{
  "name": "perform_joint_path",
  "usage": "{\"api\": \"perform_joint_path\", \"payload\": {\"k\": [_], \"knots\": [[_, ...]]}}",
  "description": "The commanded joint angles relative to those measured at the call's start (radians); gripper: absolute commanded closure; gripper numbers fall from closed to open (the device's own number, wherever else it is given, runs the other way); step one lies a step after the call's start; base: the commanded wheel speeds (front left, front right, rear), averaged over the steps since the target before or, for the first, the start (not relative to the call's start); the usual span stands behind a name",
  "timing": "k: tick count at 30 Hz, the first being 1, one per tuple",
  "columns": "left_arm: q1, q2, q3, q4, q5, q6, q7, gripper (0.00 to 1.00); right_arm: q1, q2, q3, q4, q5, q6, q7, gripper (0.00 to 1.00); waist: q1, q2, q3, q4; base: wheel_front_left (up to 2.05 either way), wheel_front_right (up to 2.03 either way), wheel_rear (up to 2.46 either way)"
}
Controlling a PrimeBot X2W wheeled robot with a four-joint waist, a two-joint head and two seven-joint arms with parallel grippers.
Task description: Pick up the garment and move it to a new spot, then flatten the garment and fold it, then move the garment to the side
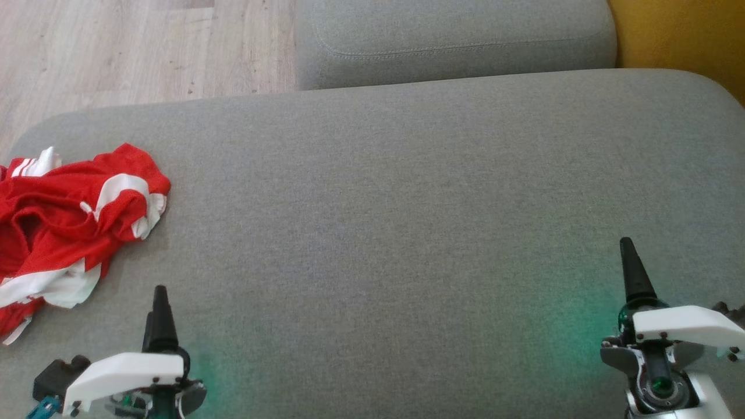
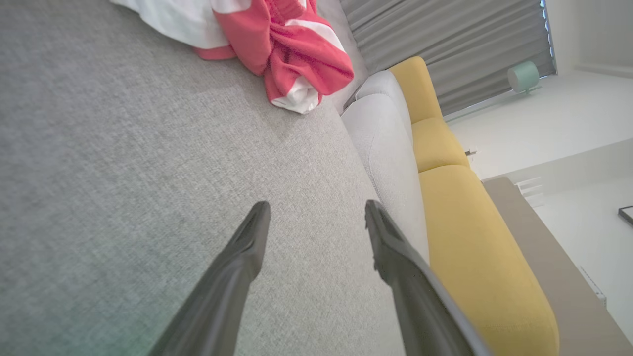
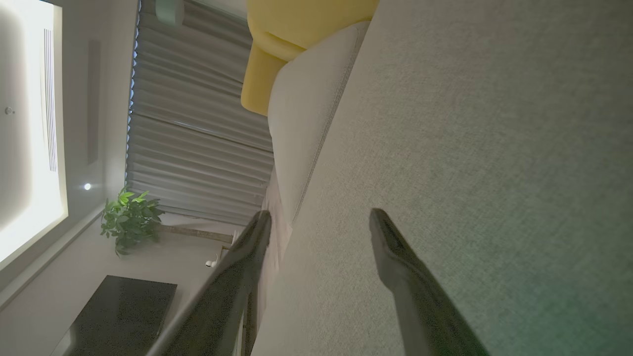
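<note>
The red-and-white garment [image 1: 64,215] lies crumpled at the left edge of the grey cushion [image 1: 407,192], the heap running roughly near-to-far, its facing unreadable; open cushion spreads rightward toward the yellow armrest [image 1: 681,35]; left gripper [image 2: 316,210] and right gripper [image 3: 319,217] hover, jaws spread wide, holding nothing.

The crumpled garment [image 1: 64,215] lies on the grey cushion [image 1: 396,203] just ahead-left of the left gripper [image 1: 157,297], well apart from the right gripper [image 1: 627,247].

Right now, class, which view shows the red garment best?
The head view: the garment lies crumpled, nearly whole, on the left of the cushion. The left wrist view catches a bunched part at its top edge.
</note>
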Motion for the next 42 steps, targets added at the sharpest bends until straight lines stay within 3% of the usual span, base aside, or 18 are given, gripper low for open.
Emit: {"api": "perform_joint_path", "payload": {"k": [1,22,42], "knots": [[-0.059,0.023,-0.001,-0.019,0.029,-0.002,-0.01,0.0,-0.063,-0.022,0.015,-0.025,-0.026,0.0,-0.013,0.0,-0.0001,0.0,0.0,0.0,0.0,0.0,0.0],[-0.163,0.048,-0.055,0.062,0.272,-0.003,-0.069,0.0,-0.185,-0.047,0.078,0.093,-0.275,0.0,-0.072,0.0,-0.0001,0.0,0.015,-0.001,0.0,0.0,0.0],[-0.22,0.033,-0.09,0.15,0.572,0.017,-0.131,0.0,-0.275,-0.048,0.145,0.207,-0.606,0.0,-0.134,0.0,-0.0001,0.0,0.022,-0.006,0.0,0.0,0.0]]}}
